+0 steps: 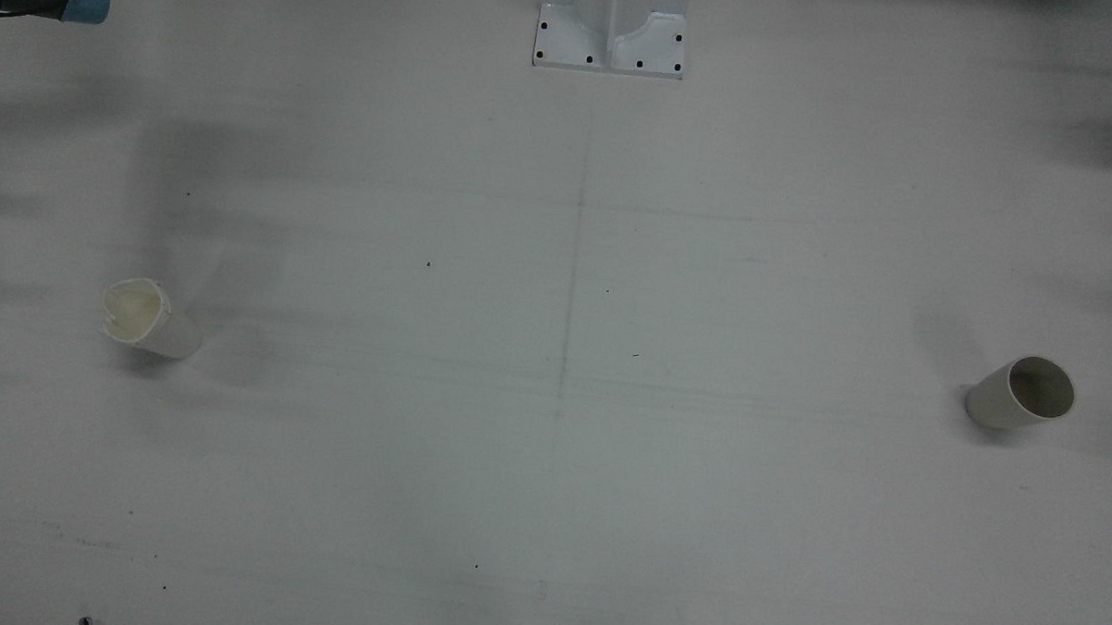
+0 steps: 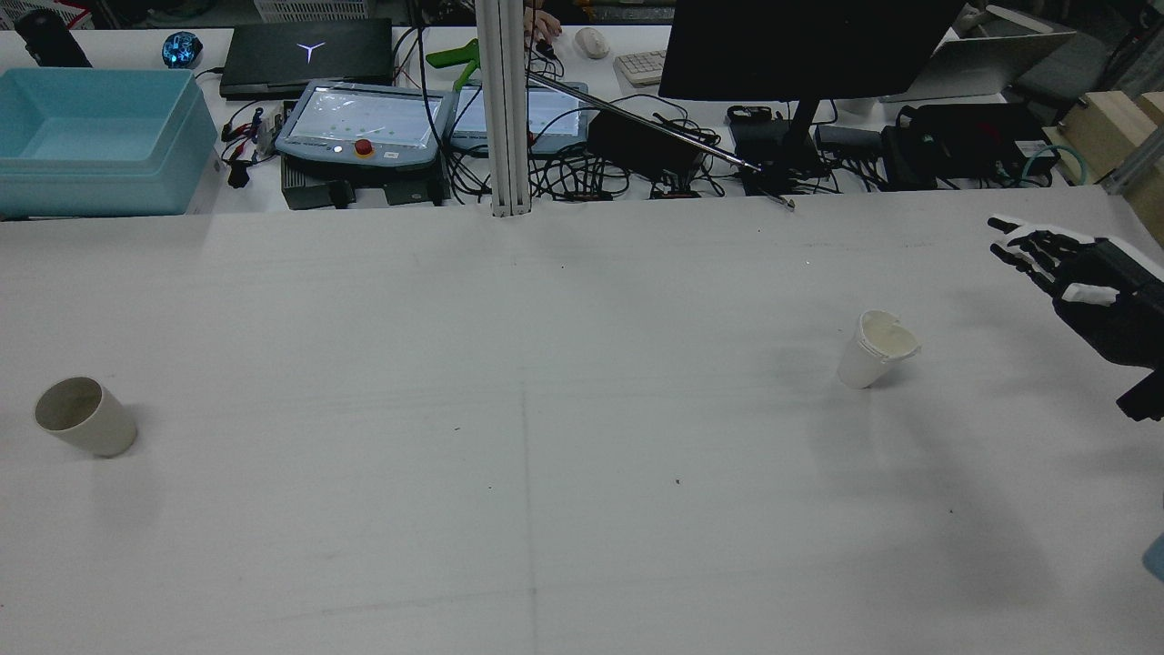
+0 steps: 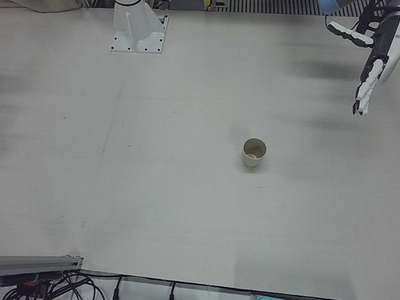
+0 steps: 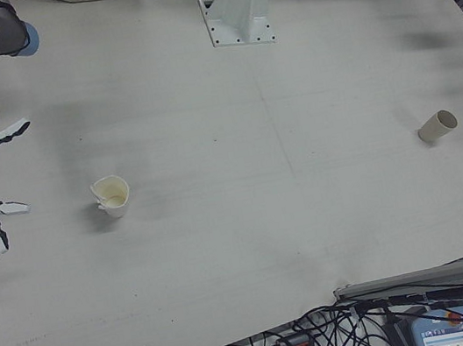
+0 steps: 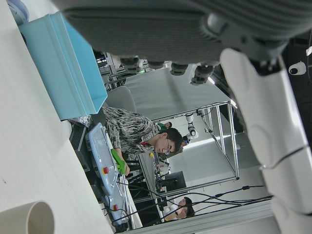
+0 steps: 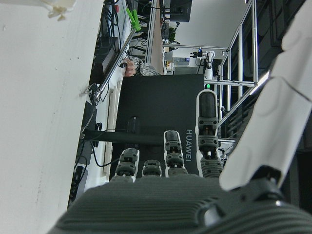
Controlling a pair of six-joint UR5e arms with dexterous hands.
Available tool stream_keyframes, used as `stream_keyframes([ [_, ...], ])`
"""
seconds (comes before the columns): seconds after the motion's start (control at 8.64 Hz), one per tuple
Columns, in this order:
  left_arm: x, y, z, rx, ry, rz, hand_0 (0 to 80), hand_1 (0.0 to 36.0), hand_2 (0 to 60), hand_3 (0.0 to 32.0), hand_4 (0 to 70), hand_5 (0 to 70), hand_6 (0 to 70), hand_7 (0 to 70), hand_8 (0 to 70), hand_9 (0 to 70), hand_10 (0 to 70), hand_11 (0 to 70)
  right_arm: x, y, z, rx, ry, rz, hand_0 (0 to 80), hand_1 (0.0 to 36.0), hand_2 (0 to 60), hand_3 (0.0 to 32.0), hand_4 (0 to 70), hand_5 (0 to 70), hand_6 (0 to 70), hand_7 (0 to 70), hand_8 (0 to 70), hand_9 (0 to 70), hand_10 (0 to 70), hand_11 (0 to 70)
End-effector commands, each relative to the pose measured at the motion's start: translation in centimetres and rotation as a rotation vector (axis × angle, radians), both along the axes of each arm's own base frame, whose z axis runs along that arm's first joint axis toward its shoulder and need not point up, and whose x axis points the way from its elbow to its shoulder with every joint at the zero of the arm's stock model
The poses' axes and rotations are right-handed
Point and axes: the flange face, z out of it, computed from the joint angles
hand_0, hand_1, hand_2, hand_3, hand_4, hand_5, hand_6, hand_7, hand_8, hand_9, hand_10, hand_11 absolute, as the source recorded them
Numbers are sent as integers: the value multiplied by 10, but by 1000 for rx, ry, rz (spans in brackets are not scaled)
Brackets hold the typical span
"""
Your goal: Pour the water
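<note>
White desk [image 2: 546,364], and you've got two cups on it, well apart. One plain paper cup [image 2: 84,417] stands on your robot's left half, upright, nothing touching it. One crumpled-rim cup [image 2: 875,348] stands on the right half, also untouched. Both hands are up off the desk and empty. Your right hand [image 2: 1087,287] hovers out past the crumpled-rim cup near the desk edge, fingers spread wide, holding nothing. Your left hand [image 3: 375,56] hangs above the far left side, fingers splayed, nothing in it, well away from the plain paper cup. One arm pedestal [image 1: 611,28] sits at the back.
</note>
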Motion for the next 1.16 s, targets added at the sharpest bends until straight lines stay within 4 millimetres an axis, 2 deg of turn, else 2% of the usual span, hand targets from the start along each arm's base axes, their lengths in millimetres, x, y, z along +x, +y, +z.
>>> stream_keyframes([
  [0.0,6,17,60,-2,-128,18,525,107,0,50,59,23,0,40,0,0,11,34,-15,1,-8,7,-9,-33,520,117,0,0,275,332,158,198,52,54,68,109],
  [0.12,8,19,70,3,-157,18,546,148,0,50,41,13,0,38,0,0,11,38,-15,5,-4,0,-3,-37,539,144,8,0,278,340,162,203,57,57,74,120],
  [0.23,8,20,89,-10,-148,21,569,184,0,40,32,19,0,46,0,0,14,46,-10,13,3,-12,3,-37,559,181,62,0,264,329,149,193,58,56,77,129],
  [0.35,10,8,95,-10,-148,18,561,182,0,30,24,24,0,42,0,0,15,47,-13,13,3,-11,8,-43,566,194,70,0,231,300,114,176,57,58,88,147],
  [0.46,13,-5,115,-33,-151,22,535,150,0,30,27,28,0,37,0,0,15,44,-16,13,2,-11,9,-49,561,190,55,0,213,285,98,164,56,56,87,144],
  [0.58,17,-17,125,-42,-157,31,502,99,0,26,43,32,0,41,0,0,13,36,-18,13,2,-10,9,-52,560,189,52,0,213,282,96,162,54,53,83,139],
  [0.69,24,-30,132,-44,-157,41,500,96,0,16,52,40,0,45,0,0,15,38,-21,12,0,-7,7,-55,566,189,54,0,245,305,122,172,57,52,70,119],
  [0.81,26,-36,132,-27,-146,7,509,107,0,10,55,44,0,49,0,0,15,40,-22,12,0,-7,7,-59,568,190,59,0,260,318,135,179,58,51,63,109],
  [0.93,26,-41,128,2,-128,-32,499,97,0,22,45,38,0,47,0,0,17,42,-24,12,0,-8,10,-65,569,190,61,0,266,323,139,181,59,52,60,104],
  [1.04,29,-46,127,7,-112,-79,477,56,0,26,47,20,0,36,0,0,18,40,-26,14,2,-10,16,-71,572,190,55,0,267,321,137,179,57,49,56,99],
])
